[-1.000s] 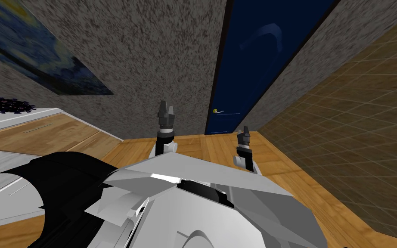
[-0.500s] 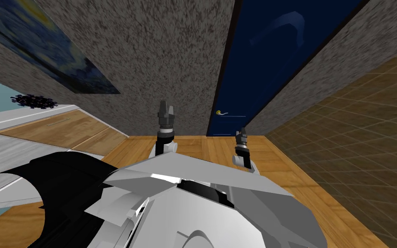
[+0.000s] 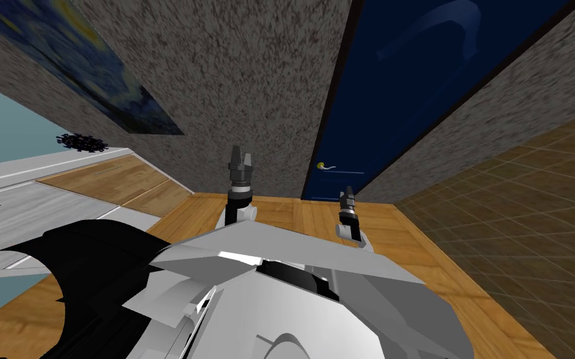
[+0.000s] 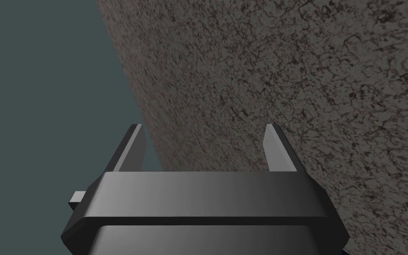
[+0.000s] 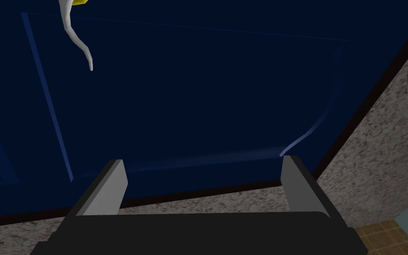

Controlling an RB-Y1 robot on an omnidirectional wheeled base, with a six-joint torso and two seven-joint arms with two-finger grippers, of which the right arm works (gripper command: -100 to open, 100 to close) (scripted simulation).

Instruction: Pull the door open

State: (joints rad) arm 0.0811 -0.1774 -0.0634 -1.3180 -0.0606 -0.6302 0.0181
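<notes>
Facing dark blue door [image 5: 198, 88], right tool [image 5: 203, 159] fingers apart — lever handle [image 5: 77, 40] well beyond them, left tool [image 4: 204, 128] apart too

No text, label, brand, number or sign can be read. None is found on the dark blue door [image 3: 417, 93], on the blue and yellow painting [image 3: 111, 90], or on the speckled grey wall [image 3: 249, 81] on which it hangs.
</notes>
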